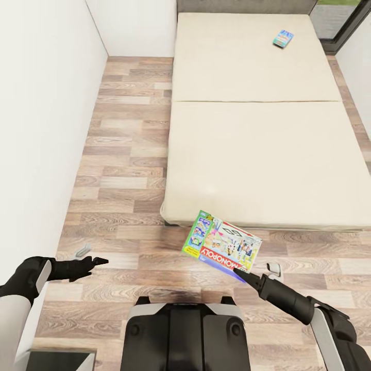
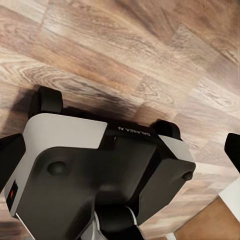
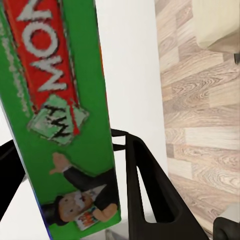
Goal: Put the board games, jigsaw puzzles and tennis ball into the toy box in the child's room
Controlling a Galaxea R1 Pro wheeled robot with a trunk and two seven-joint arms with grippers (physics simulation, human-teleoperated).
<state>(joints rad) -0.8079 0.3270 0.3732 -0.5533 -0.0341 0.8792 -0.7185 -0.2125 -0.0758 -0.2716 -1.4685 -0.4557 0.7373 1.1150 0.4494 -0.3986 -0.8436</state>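
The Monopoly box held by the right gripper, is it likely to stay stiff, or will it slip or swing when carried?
The Monopoly box looks like a flat, rigid card box, so it will probably keep its shape. The right gripper pinches it only at one edge, so it may swing or pivot. Its glossy printed surface could be slippery, and it hangs tilted over the floor.

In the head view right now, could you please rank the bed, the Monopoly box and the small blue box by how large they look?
1. Bed, by far the largest.
2. Monopoly box, held by the right tool; it is nearer the camera, so it looks bigger.
3. Small blue box, far back on the bed.
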